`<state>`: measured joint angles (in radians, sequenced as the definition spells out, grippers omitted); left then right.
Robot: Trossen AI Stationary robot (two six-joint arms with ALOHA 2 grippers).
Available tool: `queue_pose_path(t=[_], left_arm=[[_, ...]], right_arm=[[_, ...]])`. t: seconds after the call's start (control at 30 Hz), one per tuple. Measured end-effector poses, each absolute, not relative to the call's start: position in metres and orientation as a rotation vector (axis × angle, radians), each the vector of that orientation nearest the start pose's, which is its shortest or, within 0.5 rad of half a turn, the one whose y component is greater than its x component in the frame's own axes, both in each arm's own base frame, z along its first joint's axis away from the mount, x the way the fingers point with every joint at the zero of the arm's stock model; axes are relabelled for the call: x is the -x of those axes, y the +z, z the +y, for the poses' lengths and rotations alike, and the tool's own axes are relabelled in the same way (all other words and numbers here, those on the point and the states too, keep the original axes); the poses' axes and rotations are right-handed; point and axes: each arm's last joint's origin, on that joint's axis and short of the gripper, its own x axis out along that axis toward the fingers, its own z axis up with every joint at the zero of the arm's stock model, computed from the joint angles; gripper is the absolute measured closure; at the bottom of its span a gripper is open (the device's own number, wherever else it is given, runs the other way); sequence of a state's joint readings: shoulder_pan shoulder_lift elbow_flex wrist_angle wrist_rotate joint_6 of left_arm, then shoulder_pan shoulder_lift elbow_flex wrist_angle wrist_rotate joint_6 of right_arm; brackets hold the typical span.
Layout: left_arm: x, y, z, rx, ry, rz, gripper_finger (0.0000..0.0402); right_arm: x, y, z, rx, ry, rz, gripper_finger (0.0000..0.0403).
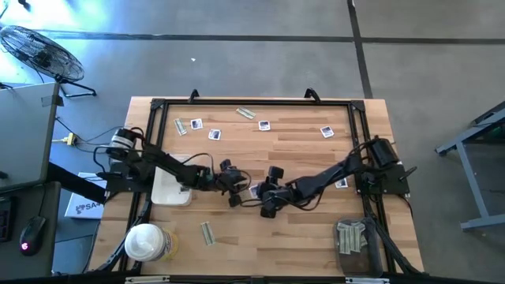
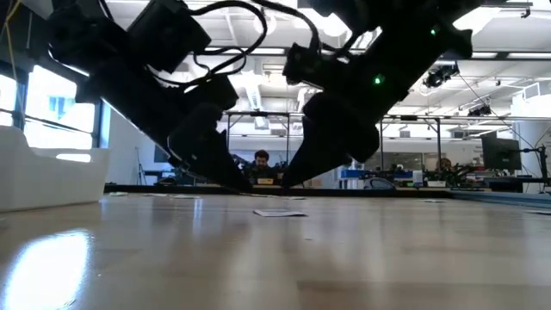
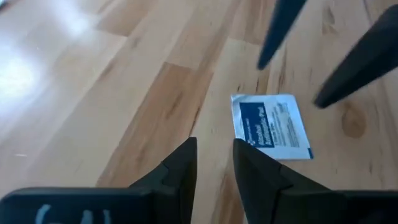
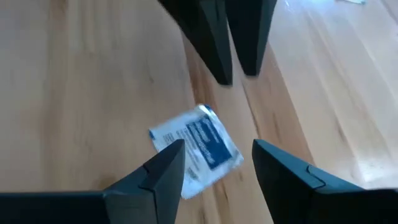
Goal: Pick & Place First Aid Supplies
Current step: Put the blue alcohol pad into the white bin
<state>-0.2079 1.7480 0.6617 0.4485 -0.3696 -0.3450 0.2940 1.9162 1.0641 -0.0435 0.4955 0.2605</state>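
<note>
Since the packet (image 3: 271, 126) lies flat on the table (image 1: 300, 244), light and slippery, I'd pinch an edge. Right gripper (image 4: 214, 168) straddles it, jaws spread; left gripper (image 3: 214, 163) sits just beside, jaws narrowly parted, holding nothing.

High cam looks straight down on the desk (image 1: 260, 237), low cam sits level at its surface — both wrist cams hover close, sharing one square packet (image 3: 271, 126).

Both tools (image 1: 237, 186) (image 1: 267, 199) flank a square packet (image 1: 254, 191) mid-table.
</note>
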Motion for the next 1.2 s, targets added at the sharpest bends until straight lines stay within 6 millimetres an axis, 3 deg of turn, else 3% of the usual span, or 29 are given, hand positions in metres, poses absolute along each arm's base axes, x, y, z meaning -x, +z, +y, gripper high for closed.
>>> queue_pose_path(t=[0.67, 0.8, 0.97, 1.2], left_arm=[[-0.317, 0.09, -0.058, 0.154, 0.203, 0.532, 0.0302], [-0.316, 0.089, -0.057, 0.136, 0.235, 0.543, 0.0329], [-0.316, 0.088, -0.056, 0.136, 0.25, 0.548, 0.0393], [-0.314, 0.086, -0.055, 0.118, 0.291, 0.56, 0.0399]], right_arm=[[-0.359, 0.138, 0.097, 0.103, -0.292, 0.798, 0.022], [-0.359, 0.138, 0.097, 0.106, -0.292, 0.803, 0.022], [-0.359, 0.138, 0.097, 0.106, -0.292, 0.803, 0.022], [-0.359, 0.138, 0.097, 0.108, -0.292, 0.807, 0.022]])
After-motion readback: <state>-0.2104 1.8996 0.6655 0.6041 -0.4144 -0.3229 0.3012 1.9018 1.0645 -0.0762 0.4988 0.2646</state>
